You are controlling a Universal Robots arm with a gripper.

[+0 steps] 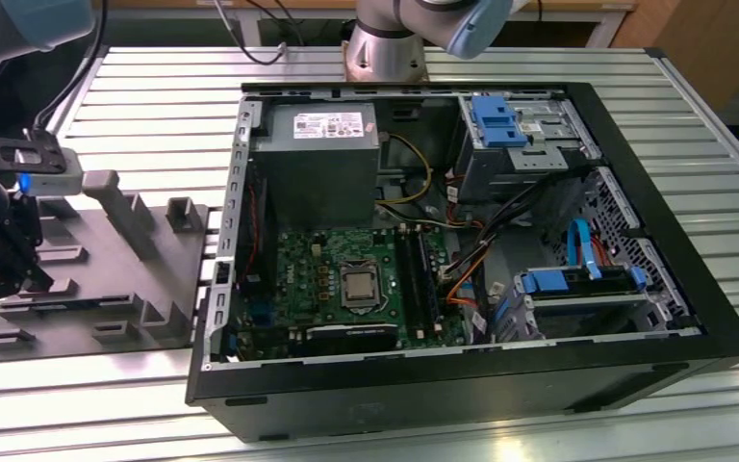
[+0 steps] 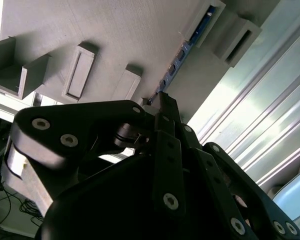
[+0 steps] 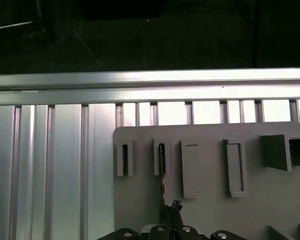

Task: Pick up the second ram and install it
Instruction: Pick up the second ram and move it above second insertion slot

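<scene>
**Tech:** Where was the second ram?

**Arm:** The second ram (image 3: 161, 172), a thin, flat, dark memory stick, stood on edge in one of the narrow slots of the pale grey plastic holder tray (image 3: 140, 200). In the second wrist view its long edge (image 2: 182, 52) showed bluish and ran straight across the tray to my fingertips.

**Tech:** And your gripper?

**Arm:** My black gripper (image 2: 162, 100) was down at the near end of the stick. The fingers were drawn in until almost no gap was left, with the stick's edge between the tips, so I took it to be pinched. The stick itself sat in its slot, not lifted. In the first wrist view the tips (image 3: 171, 210) lay right on the line of the stick.

**Tech:** What stood around it?

**Arm:** Several raised rectangular grey blocks (image 3: 190, 170) lay beside the slot, some with empty recesses. The tray rested on a ribbed aluminium table (image 3: 55, 165).

**Tech:** And from outside?

**Arm:** In the exterior view my gripper (image 1: 16, 277) hung over the tray (image 1: 151, 289) at the exterior view's left. Just beside the tray, toward that view's right, lay the open black computer case (image 1: 472, 395). Inside it were the green motherboard (image 1: 324, 255), a square silver processor socket (image 1: 359, 286) and a grey power supply box (image 1: 312, 164). The case was apart from my gripper.
</scene>
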